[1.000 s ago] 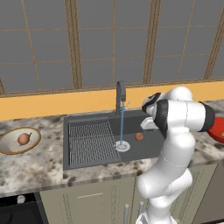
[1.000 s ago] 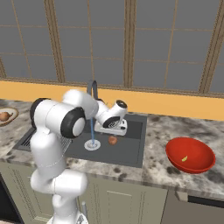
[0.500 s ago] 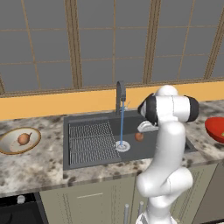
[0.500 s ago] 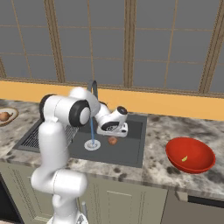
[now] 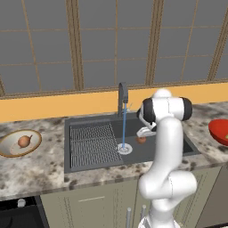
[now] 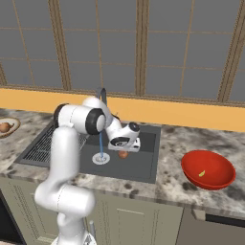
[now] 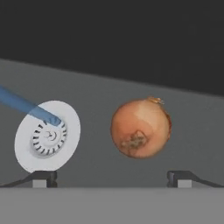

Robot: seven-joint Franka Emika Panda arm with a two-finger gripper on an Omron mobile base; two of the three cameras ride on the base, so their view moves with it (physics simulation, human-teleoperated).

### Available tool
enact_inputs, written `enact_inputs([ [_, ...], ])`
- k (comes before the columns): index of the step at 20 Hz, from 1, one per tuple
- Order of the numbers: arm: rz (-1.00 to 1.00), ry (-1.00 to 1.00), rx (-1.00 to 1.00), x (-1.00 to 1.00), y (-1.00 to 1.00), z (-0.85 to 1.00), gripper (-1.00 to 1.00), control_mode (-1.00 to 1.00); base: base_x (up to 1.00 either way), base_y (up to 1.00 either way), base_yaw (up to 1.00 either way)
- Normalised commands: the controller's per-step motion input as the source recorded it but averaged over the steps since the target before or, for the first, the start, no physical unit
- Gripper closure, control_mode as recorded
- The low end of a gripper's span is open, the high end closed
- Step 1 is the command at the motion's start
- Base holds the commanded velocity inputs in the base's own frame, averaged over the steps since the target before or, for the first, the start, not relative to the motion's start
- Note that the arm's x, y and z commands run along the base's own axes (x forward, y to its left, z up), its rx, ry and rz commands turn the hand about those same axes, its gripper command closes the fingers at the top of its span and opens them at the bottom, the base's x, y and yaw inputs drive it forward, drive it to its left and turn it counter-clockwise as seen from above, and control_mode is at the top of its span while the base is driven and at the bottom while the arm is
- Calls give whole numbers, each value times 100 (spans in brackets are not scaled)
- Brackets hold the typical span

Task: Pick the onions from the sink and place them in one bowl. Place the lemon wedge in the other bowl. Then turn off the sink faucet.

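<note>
One onion lies on the floor of the dark sink, right of the round white drain. My gripper hangs open just above it, the onion ahead of the gap between the fingertips. From the base views the gripper sits over that onion. A second onion rests in the beige bowl on the left counter. The lemon wedge lies in the red bowl. A blue stream of water runs from the faucet.
A ribbed rack covers the sink's left half. My white arm stands in front of the sink's right side. A speckled stone counter surrounds the basin, backed by an orange ledge and windows.
The arm's upper part has swung left, away from the red bowl and over the sink. The gripper stays open, close above the onion in the basin.
</note>
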Motion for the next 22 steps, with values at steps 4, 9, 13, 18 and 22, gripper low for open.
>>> enact_inputs([
  [4,0,0,0,50,0,-28,-100,-100,0,0,0],
  [9,0,0,0,46,0,-27,-100,-100,0,0,0],
  [13,-1,1,0,17,0,-31,-100,-100,0,0,0],
  [18,-2,4,0,0,-1,-20,-100,-100,0,0,0],
  [22,-1,3,0,0,0,-25,-100,-100,0,0,0],
])
